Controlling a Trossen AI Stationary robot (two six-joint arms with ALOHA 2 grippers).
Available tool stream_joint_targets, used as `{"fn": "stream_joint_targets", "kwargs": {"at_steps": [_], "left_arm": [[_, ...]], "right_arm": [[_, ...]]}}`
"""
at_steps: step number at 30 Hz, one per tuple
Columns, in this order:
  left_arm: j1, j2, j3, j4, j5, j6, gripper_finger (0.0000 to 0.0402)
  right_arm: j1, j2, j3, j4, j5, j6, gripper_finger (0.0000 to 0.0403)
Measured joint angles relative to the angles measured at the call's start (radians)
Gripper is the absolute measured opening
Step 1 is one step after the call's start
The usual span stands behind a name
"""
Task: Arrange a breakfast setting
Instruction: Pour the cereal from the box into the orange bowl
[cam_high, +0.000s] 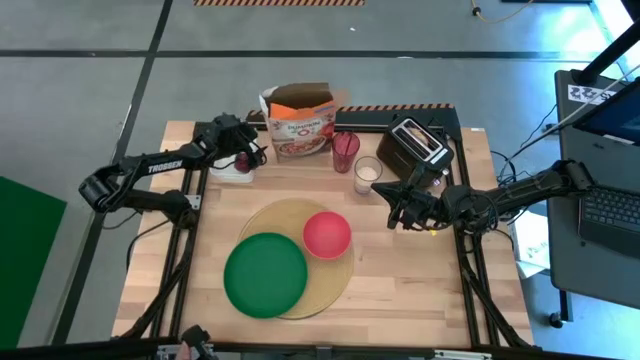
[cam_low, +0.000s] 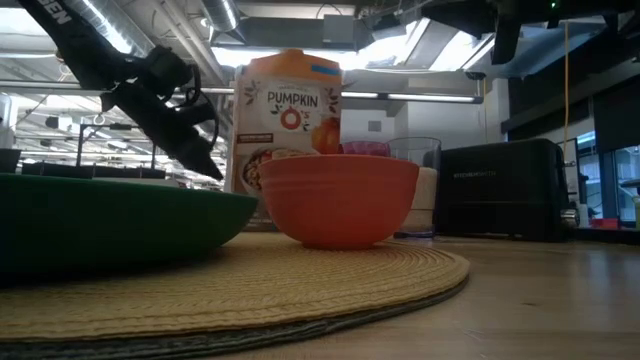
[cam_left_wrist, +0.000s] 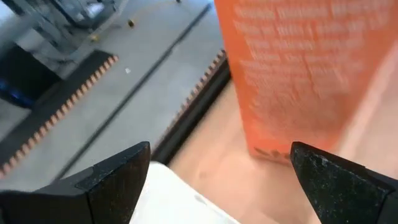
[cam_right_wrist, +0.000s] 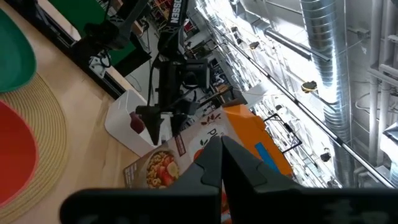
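A round tan placemat (cam_high: 322, 290) lies at the table's middle. A large green plate (cam_high: 265, 275) sits on its near left part and a smaller red bowl (cam_high: 327, 235) on its far right part. A small dark-red fruit (cam_right_wrist: 137, 122) is at the white box at the far left. My left gripper (cam_high: 243, 157) hangs open just over that box, next to the fruit; the fruit does not show between its fingers (cam_left_wrist: 118, 180). My right gripper (cam_high: 393, 212) is shut and empty, above the table right of the bowl. The bread ring shows in the toaster's slot; the spoon is not seen.
An orange cereal box (cam_high: 300, 125), a red cup (cam_high: 345, 150), a glass of milk (cam_high: 367, 175) and a black toaster (cam_high: 418, 145) stand along the far edge. Bare wood lies near and right of the placemat (cam_high: 420, 290).
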Motion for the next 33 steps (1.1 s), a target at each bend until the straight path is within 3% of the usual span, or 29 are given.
{"fn": "stream_joint_targets", "kwargs": {"at_steps": [16, 23, 28, 33], "left_arm": [[0.0, 0.021, 0.0, 0.055, 0.345, -0.017, 0.0384], [0.029, 0.109, 0.0, 0.148, 0.351, -0.026, 0.0384], [0.052, 0.141, 0.0, 0.183, 0.346, -0.034, 0.0384], [0.072, 0.159, 0.0, 0.242, 0.411, -0.042, 0.0384]], "right_arm": [[0.0, 0.0, 0.0, 0.001, 0.0, 0.002, 0.0005], [0.0, 0.0, 0.0, 0.001, -0.079, 0.003, 0.0005], [0.0, 0.0, 0.0, 0.001, -0.079, 0.003, 0.0005], [0.0, 0.0, 0.0, 0.001, -0.079, 0.003, 0.0005]]}}
